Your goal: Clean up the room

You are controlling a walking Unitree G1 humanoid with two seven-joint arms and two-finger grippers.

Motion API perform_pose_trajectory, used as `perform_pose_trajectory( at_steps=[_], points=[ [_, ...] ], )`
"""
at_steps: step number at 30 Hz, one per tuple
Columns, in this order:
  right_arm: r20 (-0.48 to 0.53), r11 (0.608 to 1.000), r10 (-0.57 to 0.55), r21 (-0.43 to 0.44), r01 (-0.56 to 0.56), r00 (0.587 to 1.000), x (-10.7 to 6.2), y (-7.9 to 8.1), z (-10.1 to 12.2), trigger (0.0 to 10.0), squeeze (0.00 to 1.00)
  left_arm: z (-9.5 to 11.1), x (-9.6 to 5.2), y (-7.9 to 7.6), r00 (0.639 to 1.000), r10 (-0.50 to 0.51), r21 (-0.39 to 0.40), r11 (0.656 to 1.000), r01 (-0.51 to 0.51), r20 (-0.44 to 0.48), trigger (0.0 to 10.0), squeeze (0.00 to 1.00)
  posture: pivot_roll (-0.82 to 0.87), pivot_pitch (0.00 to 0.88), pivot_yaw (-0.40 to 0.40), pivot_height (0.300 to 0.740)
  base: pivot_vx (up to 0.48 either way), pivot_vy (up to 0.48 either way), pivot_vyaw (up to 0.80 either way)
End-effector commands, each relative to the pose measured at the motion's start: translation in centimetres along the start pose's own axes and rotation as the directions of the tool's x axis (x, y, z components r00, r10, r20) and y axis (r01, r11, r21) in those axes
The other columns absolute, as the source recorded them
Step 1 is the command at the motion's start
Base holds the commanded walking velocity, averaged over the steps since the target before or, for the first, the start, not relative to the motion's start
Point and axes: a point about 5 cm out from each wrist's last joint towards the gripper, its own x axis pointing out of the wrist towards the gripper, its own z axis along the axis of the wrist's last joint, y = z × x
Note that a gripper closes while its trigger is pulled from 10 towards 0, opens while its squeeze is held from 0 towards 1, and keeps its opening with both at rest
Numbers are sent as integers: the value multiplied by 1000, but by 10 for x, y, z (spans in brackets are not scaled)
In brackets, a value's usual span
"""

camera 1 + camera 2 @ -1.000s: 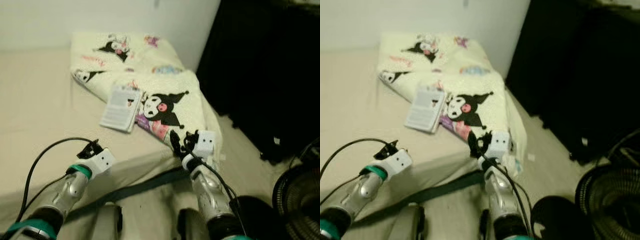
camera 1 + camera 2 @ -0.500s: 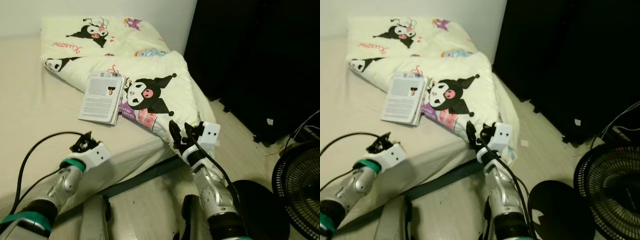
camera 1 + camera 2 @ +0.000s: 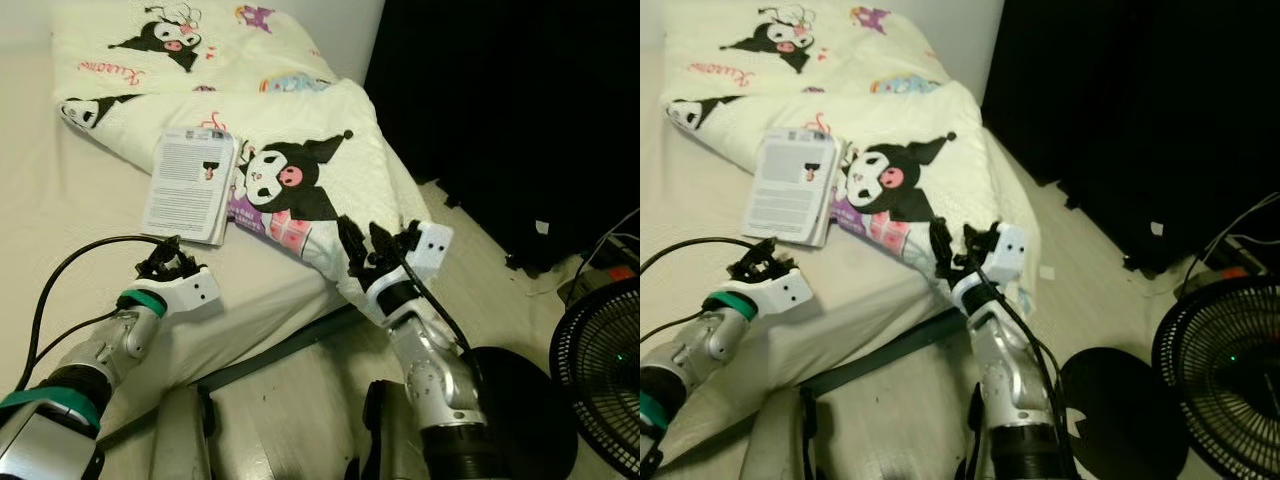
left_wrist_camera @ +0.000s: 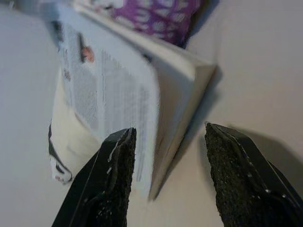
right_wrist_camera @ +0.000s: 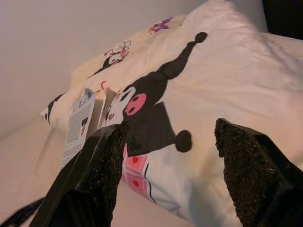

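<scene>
Fingers on both grippers are spread apart with nothing between them. Left gripper (image 3: 165,262) hovers low over the bed (image 3: 60,200), just short of the near edge of a book (image 3: 190,186), and in its wrist view the two black fingers (image 4: 113,175) frame the book's (image 4: 128,94) near corner, pages fanned a bit, without touching it as far as I can see. That book lies flat on the sheet, its right edge tucked against or just on top of a cream blanket (image 3: 330,170) printed with a black cartoon character with a pink nose (image 3: 290,178). The blanket runs from the far left of the bed, bunches up in the middle and droops off the right side of the mattress toward the floor (image 3: 480,270). Right gripper (image 3: 367,247) sits right at that drooping edge, near side of the blanket, and its wrist view looks between its fingers (image 5: 106,161) across the blanket (image 5: 227,90) at the cartoon print, with the book (image 5: 80,120) beyond. A dark strap or bed frame rail (image 3: 280,352) shows under the mattress edge. On the floor to the right is a black fan (image 3: 600,375) with its round base (image 3: 520,400), plus some cables (image 3: 600,255), and a big black mass (image 3: 520,110) fills the far right; can't tell what it is.
</scene>
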Motion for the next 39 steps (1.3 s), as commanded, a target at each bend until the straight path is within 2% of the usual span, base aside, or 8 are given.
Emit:
perform_pose_trajectory(
  at_steps=[1, 4, 19, 21, 28, 31, 33, 39],
  points=[
    [-7, 999, -15, 38, 16, 1000, -6, 2, 1, 10000, 0, -10, -4, -3, 999, -16, 74, 997, 18, -28, 10000, 647, -55, 196, -48, 465, 0, 0, 0],
    [-3, 999, -8, 37, 8, 1000, -7, 4, 6, 10000, 0, -13, -4, 0, 999, -3, 97, 995, 8, -45, 10000, 1000, -71, 215, -53, 465, 0, 0, 0],
    [-38, 999, 47, 25, -46, 998, -22, 17, 23, 10000, 0, -18, 8, 36, 984, 179, 245, 955, -168, -23, 10000, 1000, -132, 300, -88, 465, 0, 0, 0],
    [-49, 998, 51, 25, -50, 997, -27, 20, 27, 10000, 0, -20, 11, 44, 978, 210, 297, 934, -196, -14, 10000, 0, -165, 339, -104, 465, 0, 0, 0],
    [-71, 999, 47, 22, -45, 996, -35, 21, 30, 10000, 0, -27, 11, 56, 968, 247, 364, 905, -220, -30, 10000, 0, -196, 361, -122, 465, 0, 0, 0],
    [-86, 999, 40, 18, -39, 995, -40, 20, 32, 10000, 0, -39, 10, 72, 951, 300, 395, 885, -246, -80, 7137, 0, -206, 361, -132, 465, 0, 0, 0],
    [-92, 999, 40, 16, -39, 995, -41, 20, 33, 10000, 0, -47, 8, 84, 939, 326, 402, 879, -256, -113, 0, 0, -205, 360, -137, 465, 0, 0, 0],
    [-101, 999, 46, 16, -45, 994, -40, 21, 33, 10000, 0, -56, 7, 99, 928, 345, 421, 869, -260, -139, 0, 0, -186, 353, -142, 465, 0, 0, 0]
  ],
)
